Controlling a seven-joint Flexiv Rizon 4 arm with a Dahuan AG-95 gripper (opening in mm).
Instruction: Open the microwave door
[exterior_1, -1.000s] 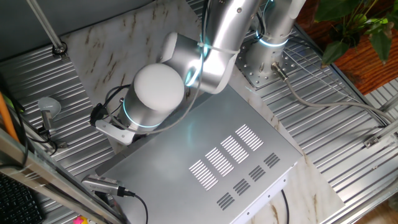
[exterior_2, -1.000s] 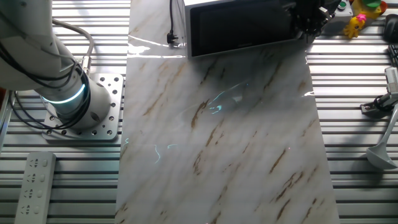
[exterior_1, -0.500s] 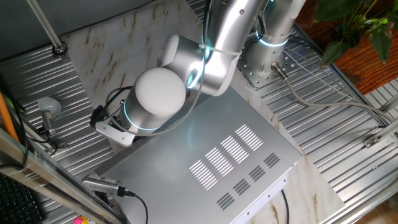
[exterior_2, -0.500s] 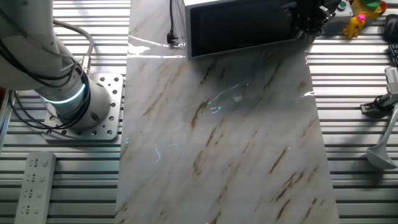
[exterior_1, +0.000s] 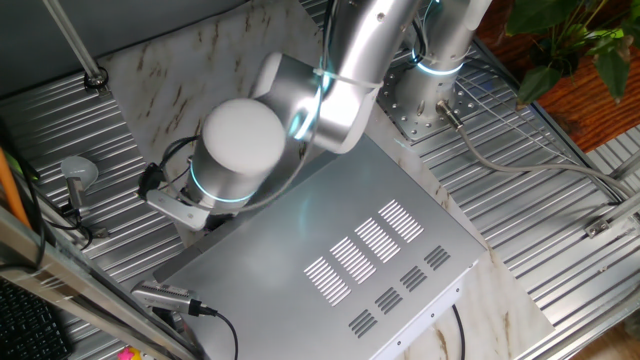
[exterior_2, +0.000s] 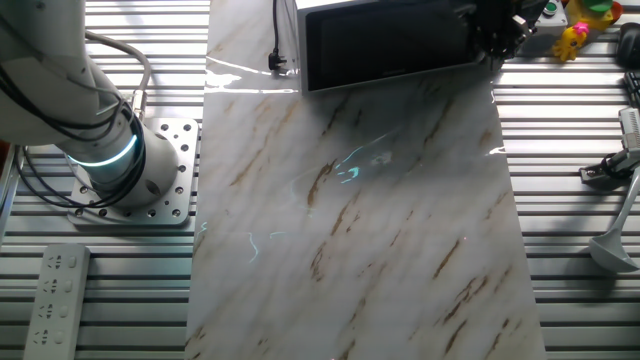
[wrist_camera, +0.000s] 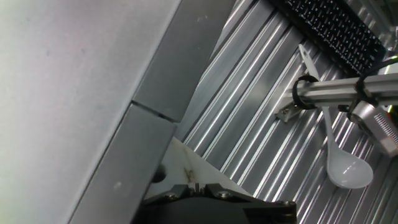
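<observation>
A white ladle (wrist_camera: 343, 163) lies on the ribbed table (wrist_camera: 261, 124); a keyboard (wrist_camera: 336, 28) sits beyond it

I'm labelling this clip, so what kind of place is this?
Probably a robotics lab bench: an arm base bolted to a ribbed metal table, with a microwave on a marble-look mat.

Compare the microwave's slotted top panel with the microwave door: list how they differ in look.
The top panel is pale silver-grey sheet metal, while the microwave door is black and glassy. The top panel carries rows of ventilation slots; the door's face is plain, with none. The top panel faces up and the door faces out over the marble surface. Both are flat rectangles on the same microwave.
</observation>
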